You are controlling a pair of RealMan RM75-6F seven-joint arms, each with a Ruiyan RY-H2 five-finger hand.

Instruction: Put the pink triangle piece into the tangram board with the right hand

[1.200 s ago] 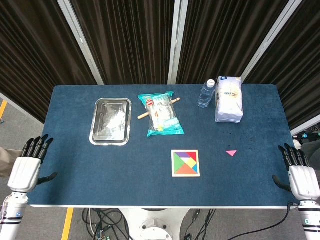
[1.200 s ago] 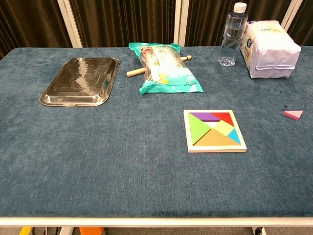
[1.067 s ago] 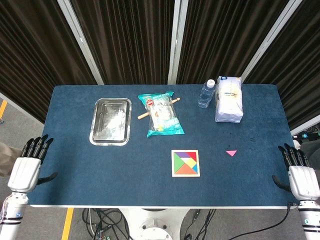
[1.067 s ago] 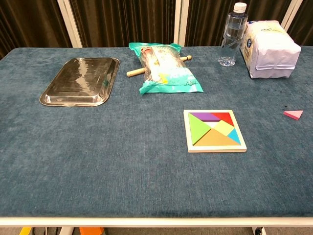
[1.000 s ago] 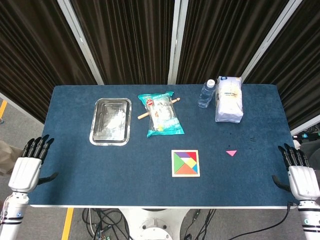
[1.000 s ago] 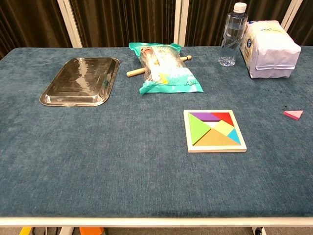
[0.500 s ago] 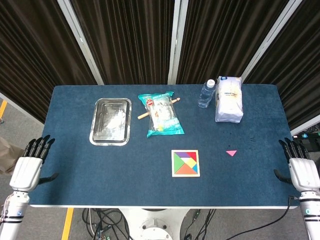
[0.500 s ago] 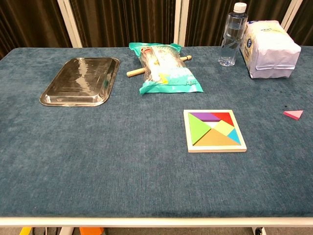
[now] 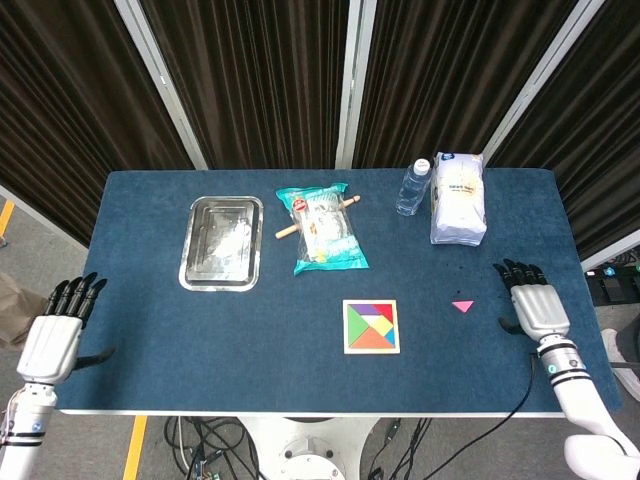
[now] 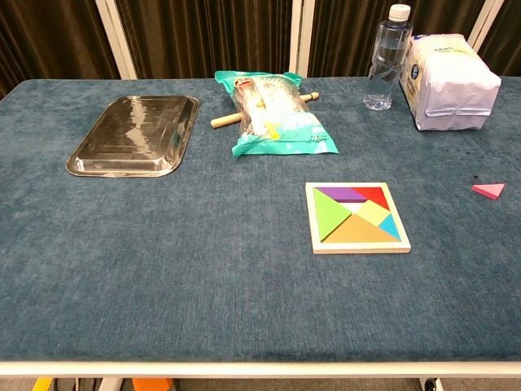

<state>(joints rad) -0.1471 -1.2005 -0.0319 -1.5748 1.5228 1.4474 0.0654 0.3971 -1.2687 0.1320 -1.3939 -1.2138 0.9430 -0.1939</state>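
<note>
The pink triangle piece (image 9: 462,306) (image 10: 488,191) lies flat on the blue table, right of the tangram board (image 9: 371,326) (image 10: 356,217). The board is a wooden square frame filled with coloured pieces. My right hand (image 9: 532,305) hovers over the table just right of the pink triangle, fingers spread, holding nothing. Off the table's left front corner hangs my left hand (image 9: 57,335), open and empty. Neither hand shows in the chest view.
A steel tray (image 9: 221,243) lies at the back left. A green snack bag (image 9: 322,229) with a wooden stick lies mid-back. A water bottle (image 9: 412,188) and a white bag (image 9: 458,198) stand at the back right.
My right hand has moved left and inward from beyond the table's right edge to over the table beside the pink triangle. The left hand has stayed put.
</note>
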